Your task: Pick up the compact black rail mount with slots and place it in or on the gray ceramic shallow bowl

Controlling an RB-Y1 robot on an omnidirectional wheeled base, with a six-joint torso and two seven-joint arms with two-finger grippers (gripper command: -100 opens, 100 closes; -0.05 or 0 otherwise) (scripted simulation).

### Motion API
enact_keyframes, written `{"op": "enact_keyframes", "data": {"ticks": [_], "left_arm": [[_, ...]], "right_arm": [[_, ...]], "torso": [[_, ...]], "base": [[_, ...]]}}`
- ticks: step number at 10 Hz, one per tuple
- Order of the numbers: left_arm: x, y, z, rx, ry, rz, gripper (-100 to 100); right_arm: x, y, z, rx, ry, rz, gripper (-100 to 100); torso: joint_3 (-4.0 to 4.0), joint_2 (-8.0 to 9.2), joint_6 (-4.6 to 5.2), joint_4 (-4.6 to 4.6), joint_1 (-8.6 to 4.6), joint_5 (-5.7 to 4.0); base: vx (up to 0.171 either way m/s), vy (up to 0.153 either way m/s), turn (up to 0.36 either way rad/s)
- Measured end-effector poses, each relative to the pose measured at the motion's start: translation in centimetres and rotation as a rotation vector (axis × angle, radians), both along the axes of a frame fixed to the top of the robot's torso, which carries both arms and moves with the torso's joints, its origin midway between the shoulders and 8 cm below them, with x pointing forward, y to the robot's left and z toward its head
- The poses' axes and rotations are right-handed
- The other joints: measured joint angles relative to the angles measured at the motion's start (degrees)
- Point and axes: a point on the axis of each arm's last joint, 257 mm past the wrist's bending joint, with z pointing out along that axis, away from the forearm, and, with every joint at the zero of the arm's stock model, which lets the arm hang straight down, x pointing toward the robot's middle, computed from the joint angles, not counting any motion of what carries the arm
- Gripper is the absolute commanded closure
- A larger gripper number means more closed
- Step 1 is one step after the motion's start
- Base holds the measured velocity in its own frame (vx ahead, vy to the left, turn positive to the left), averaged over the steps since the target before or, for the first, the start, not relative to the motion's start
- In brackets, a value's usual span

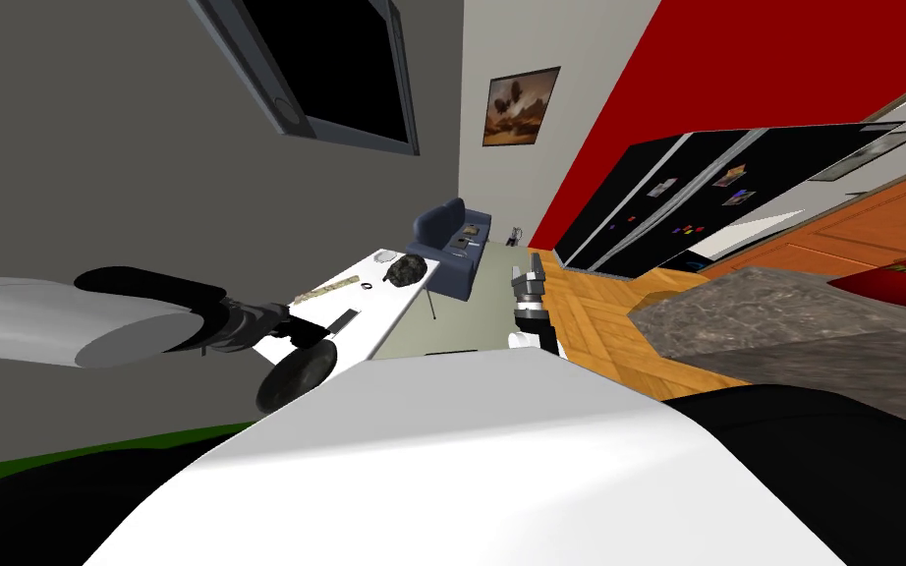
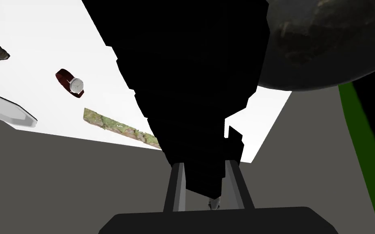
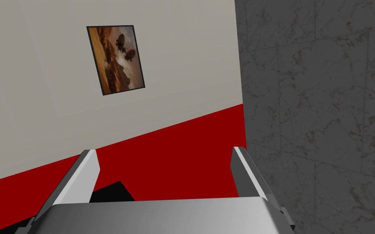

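— Left jaws: holding what?
— Closed on one end of the black mount (image 2: pixel 190 81), so its length projects forward over the white tabletop (image 2: pixel 32 36).
— Where is the bowl (image 1: pixel 294 378)?
— At the mount's seven o'clock in the head view, just beside it; likely a short transfer. Right jaws stand open, idle.

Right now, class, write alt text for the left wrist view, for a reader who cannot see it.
The left gripper is shut on a black stepped rail mount that rises from it, above a white table. A dark bowl looms beside the mount; a red-strapped watch and a mossy strip lie on the table.
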Motion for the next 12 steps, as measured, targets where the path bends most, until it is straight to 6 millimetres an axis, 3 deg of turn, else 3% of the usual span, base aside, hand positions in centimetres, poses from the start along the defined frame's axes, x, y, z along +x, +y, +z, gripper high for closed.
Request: {"op": "enact_keyframes", "data": {"ticks": [8,9,12], "left_arm": [[-5.7,-3.7,-3.2,-0.194,0.102,0.067,100],[-5.8,-3.8,-3.3,-0.197,0.105,0.069,-100],[-5.8,-3.7,-3.3,-0.196,0.105,0.069,-100]], "right_arm": [[0.0,0.0,0.0,0.0,0.0,0.0,0],[0.0,0.0,0.0,0.0,0.0,0.0,0],[0.0,0.0,0.0,0.0,0.0,0.0,0]], "torso": [[-0.02,-0.08,0.0,0.03,-0.03,-0.07],[-0.06,-0.15,0.02,0.03,-0.14,-0.12],[-0.12,-0.25,0.02,0.0,-0.26,-0.15]], "base": [[-0.041,0.057,-0.037],[0.0,0.0,0.0],[0.0,0.0,0.0]]}}
